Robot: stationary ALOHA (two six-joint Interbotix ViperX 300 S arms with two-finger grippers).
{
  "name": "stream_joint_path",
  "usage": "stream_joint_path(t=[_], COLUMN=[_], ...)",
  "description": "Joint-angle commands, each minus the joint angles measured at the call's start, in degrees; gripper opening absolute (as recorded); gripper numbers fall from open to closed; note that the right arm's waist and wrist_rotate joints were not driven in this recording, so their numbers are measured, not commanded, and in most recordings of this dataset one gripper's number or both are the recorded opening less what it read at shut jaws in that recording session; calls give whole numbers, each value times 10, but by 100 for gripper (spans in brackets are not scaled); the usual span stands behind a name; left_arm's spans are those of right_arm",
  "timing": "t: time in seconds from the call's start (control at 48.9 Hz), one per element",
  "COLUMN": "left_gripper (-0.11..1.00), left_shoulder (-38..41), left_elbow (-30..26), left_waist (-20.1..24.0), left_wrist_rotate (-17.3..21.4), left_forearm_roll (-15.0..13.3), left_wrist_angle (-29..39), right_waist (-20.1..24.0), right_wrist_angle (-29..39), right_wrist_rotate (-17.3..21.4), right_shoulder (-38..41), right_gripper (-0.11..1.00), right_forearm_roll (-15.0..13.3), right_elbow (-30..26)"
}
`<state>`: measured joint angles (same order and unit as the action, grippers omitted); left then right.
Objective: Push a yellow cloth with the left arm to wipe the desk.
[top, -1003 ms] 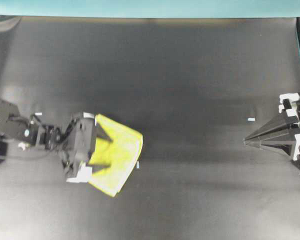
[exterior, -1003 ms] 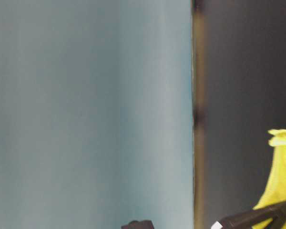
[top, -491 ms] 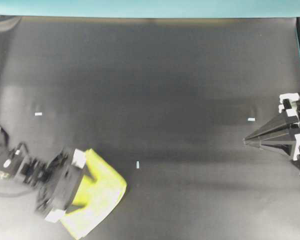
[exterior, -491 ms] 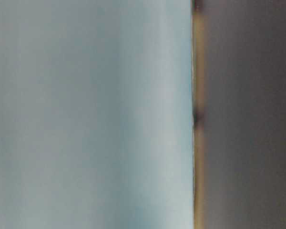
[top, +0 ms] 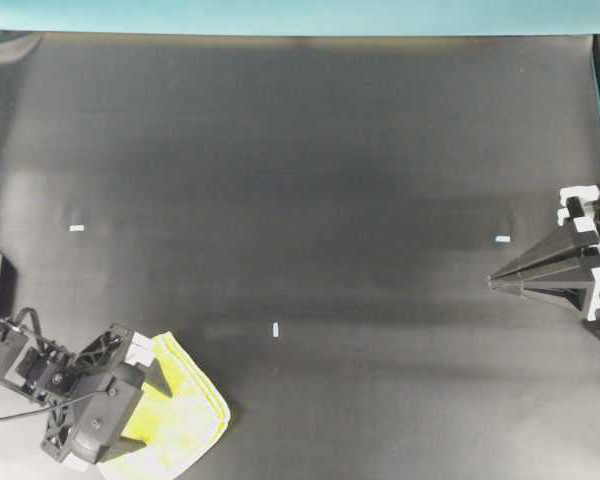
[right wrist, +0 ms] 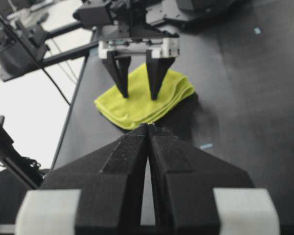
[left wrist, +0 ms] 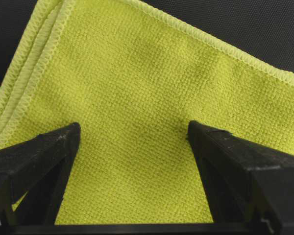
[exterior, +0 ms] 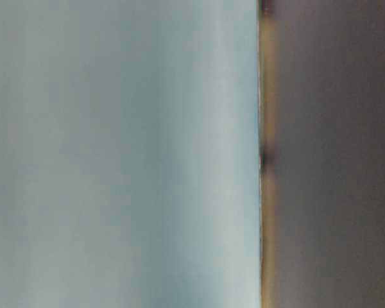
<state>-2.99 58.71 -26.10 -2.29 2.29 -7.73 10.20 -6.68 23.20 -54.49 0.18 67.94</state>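
Note:
The yellow cloth (top: 188, 412) lies folded on the black desk (top: 300, 180) near its front left corner. My left gripper (top: 148, 414) is open, with both fingertips pressed down on the cloth and spread across it. The left wrist view shows the cloth (left wrist: 137, 73) under and between the two fingers (left wrist: 49, 152). The right wrist view shows the cloth (right wrist: 172, 89) far off with the left gripper (right wrist: 139, 94) standing on it. My right gripper (top: 492, 284) is shut and empty at the right edge, high over the desk, also seen in its own view (right wrist: 148, 127).
A teal strip (top: 300, 15) runs along the desk's far edge. Small white marks (top: 275, 329) dot the surface. The cloth sits close to the desk's front and left edges. The table-level view shows only a blurred teal wall (exterior: 115, 154) and desk.
My left gripper has slid the cloth from the middle left toward the front left corner, turning a little. The cloth has left the table-level view. The right arm has not moved.

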Motion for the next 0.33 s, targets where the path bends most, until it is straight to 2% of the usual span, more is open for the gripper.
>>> stream_joint_path(t=[0.0,0.307], left_gripper=[86,86], left_shoulder=[-8,-33], left_elbow=[-6,-18], left_waist=[1,12], left_wrist_rotate=[1,7], left_forearm_roll=[2,3], left_wrist_angle=[-2,-2], right_waist=[0,0], right_wrist_angle=[-6,-6], right_wrist_rotate=[0,-1], right_shoulder=[2,1], right_gripper=[0,0], right_forearm_roll=[0,0], right_elbow=[-4,-4])
